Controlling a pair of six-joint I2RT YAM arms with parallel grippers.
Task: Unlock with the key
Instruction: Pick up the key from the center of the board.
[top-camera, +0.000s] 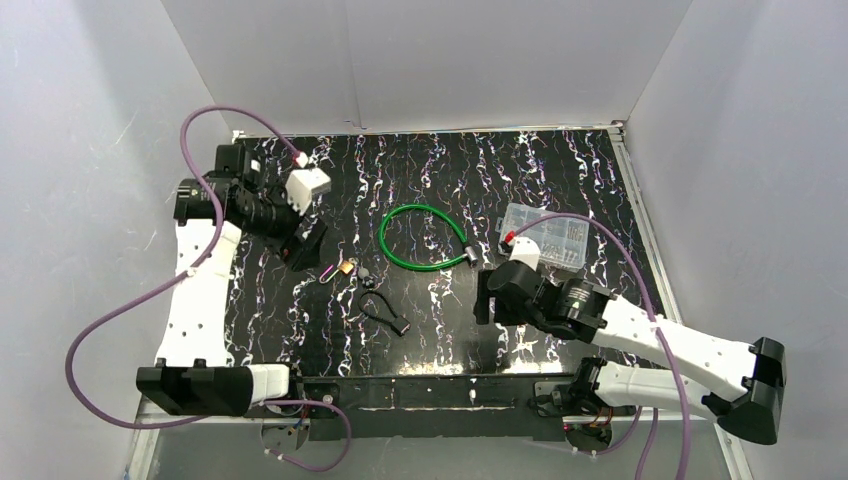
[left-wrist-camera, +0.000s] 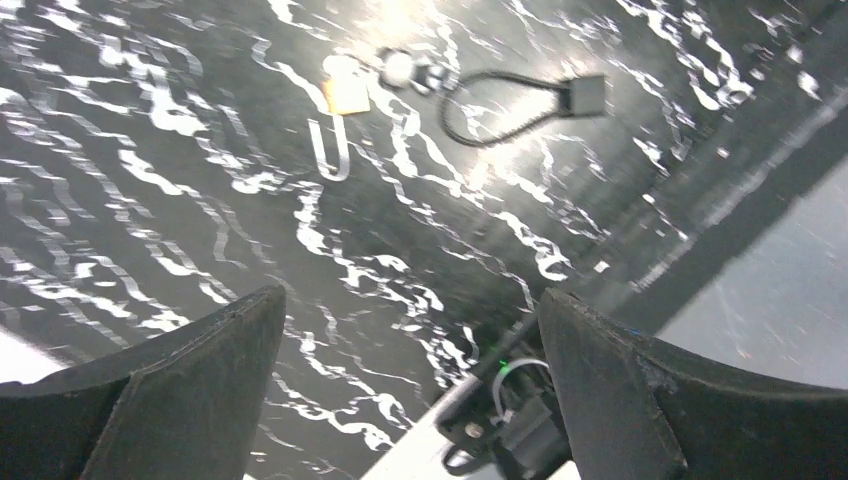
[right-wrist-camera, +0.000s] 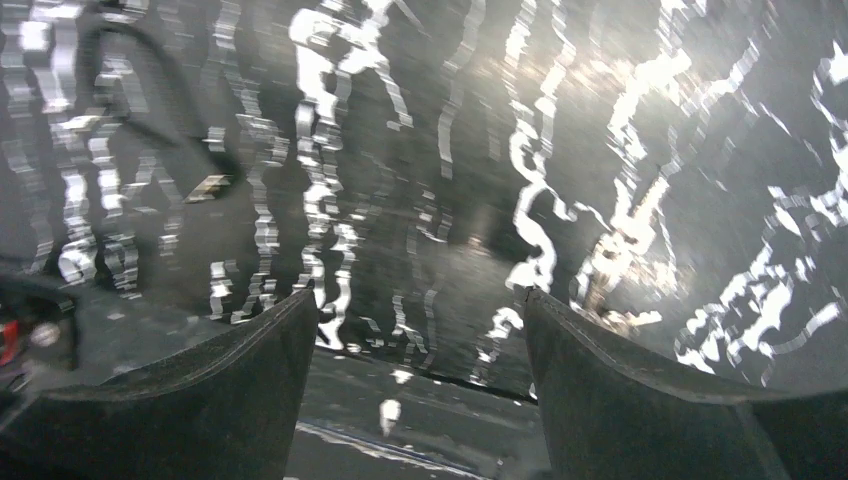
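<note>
Hovering over a black marbled table (top-camera: 560, 170) with both grippers. Passing a green cable loop (top-camera: 425, 238) lying flat, its nearer end close to the right gripper (right-wrist-camera: 418, 298). Noting a clear plastic box (top-camera: 545, 235) near that gripper, on its far side. Spreading the right jaws wide, pinching nothing. Spreading the left gripper (left-wrist-camera: 410, 298) wide too, empty. Facing a black strap loop (left-wrist-camera: 500, 105), a brass padlock (left-wrist-camera: 347, 95) and a small key (left-wrist-camera: 400, 68) between them, all ahead of the left fingers, apart from them.
</note>
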